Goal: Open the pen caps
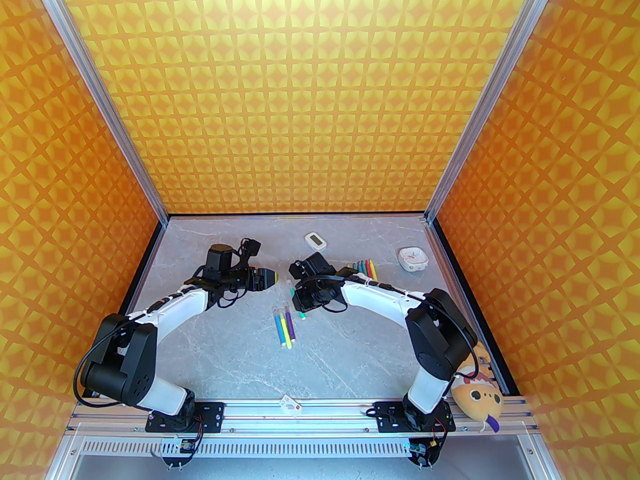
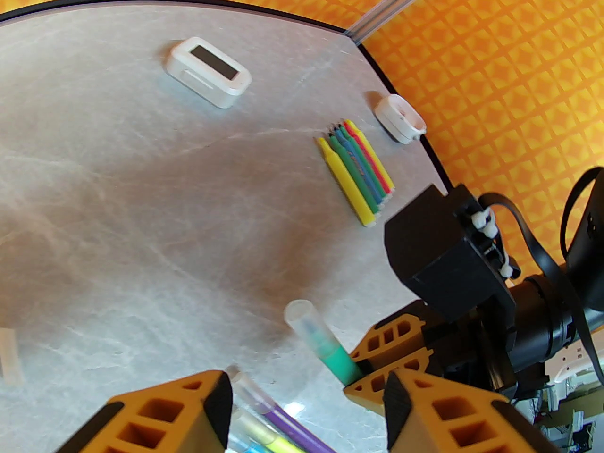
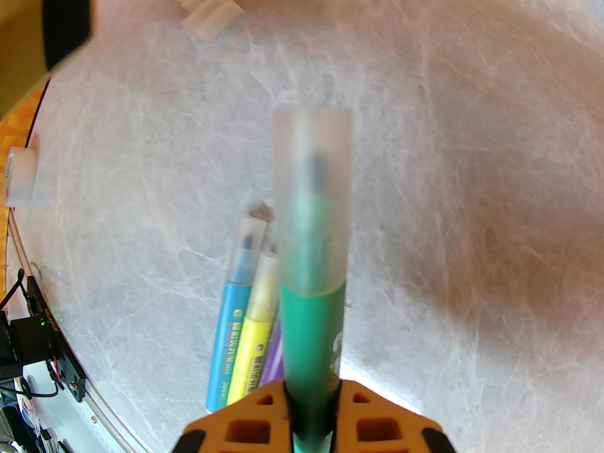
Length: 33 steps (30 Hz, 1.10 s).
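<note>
Reader: Cap of the green pen: where was it at this instant?

Author: It was seated on the pen's tip, with the felt point showing through it. The right gripper was clamped on the barrel and carried the pen above the table, cap end turned toward the left gripper.

Reader: State of the left gripper?

Author: Its jaws stood apart with nothing between them. The cap lay just beyond the fingertips and was not touched.

Reader: Portion of the task judged complete?

Author: A row of uncapped pens lay side by side toward the far right of the table, bare tips exposed. Loose caps were gathered in a small heap well apart from that row. These pens were taken as finished.

Reader: Portion remaining?

Author: The held pen was one. Three capped pens lay on the table beneath it, touching one another: blue pen, yellow pen and purple pen. With four caps outstanding, the work was judged past its midpoint.

Reader: Other items?

Author: A white timer and a small white clock sat near the far edge, apart from the pens.
</note>
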Motion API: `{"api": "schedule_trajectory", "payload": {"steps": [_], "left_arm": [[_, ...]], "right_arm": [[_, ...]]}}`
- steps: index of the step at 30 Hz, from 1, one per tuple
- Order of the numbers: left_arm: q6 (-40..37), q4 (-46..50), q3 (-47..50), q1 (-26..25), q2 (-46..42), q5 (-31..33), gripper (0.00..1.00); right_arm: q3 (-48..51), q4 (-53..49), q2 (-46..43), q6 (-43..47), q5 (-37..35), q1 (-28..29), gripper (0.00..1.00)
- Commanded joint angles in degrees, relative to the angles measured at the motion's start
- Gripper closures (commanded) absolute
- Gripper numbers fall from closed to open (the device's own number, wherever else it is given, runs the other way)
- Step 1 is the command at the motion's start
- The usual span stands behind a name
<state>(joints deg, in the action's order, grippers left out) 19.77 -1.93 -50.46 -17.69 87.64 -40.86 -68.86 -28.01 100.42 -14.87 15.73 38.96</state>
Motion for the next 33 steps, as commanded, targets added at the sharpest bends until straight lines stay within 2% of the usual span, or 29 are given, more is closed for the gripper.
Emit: {"api": "schedule_trajectory", "payload": {"steps": [1,15,33], "left_arm": [[1.64,-1.91,-1.62,-0.74,1.26,-2.3,0.42],[5.05,-4.56,-3.41,-1.9,3.31,-3.34,0.39],[5.84,-4.77,-5.3,-3.12,5.43,-4.06,0.46]], "right_arm": [[0.15,3.14,-2.74,0.63,1.69,-0.2,1.0],[-0.69,5.63,-3.9,1.65,5.13,-0.17,1.0],[-0.4,7.88,-5.15,2.38,6.08,-0.16,1.0]]}}
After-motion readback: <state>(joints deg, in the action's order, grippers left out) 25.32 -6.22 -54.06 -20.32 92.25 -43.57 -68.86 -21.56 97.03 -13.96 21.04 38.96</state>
